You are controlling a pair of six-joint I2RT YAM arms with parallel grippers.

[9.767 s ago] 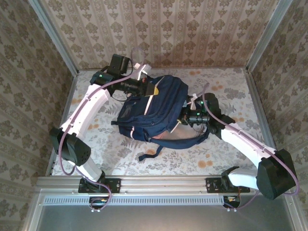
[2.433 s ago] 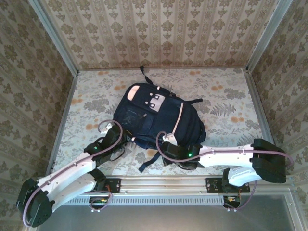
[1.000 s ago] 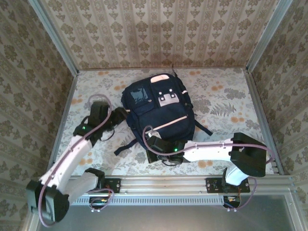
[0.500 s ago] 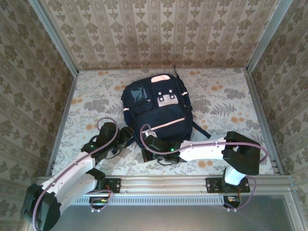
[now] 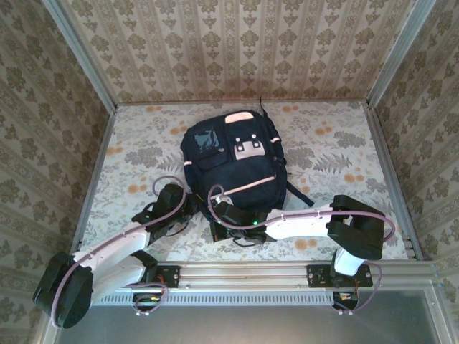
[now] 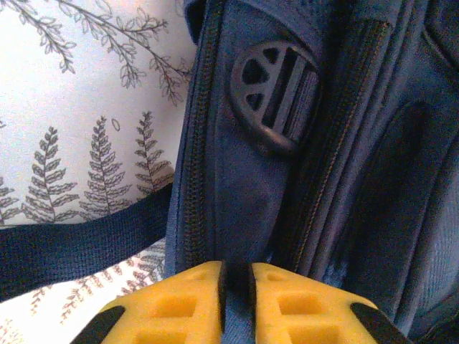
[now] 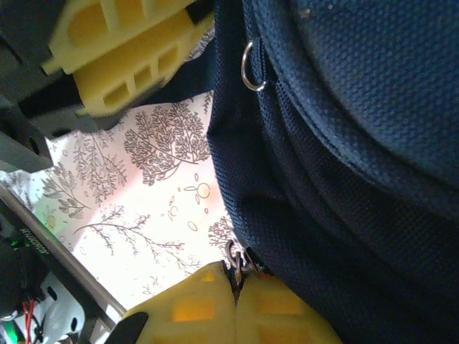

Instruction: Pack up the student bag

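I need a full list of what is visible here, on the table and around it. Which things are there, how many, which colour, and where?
student bag: one, navy with pink trim, middle of the table
round buckle: one, black, on the bag's side
strap: one, dark blue, lying on the cloth beside the bag
zipper pull: one, metal, at the bag's edge
metal ring: one, silver, further along that edge
tablecloth: one, white with plant print, covering the table
walls: three, beige patterned wallpaper, around the table
rail: one, silver, near edge
left gripper: yellow fingers, closing on the bag's fabric
right gripper: yellow fingers, shut on the zipper pull
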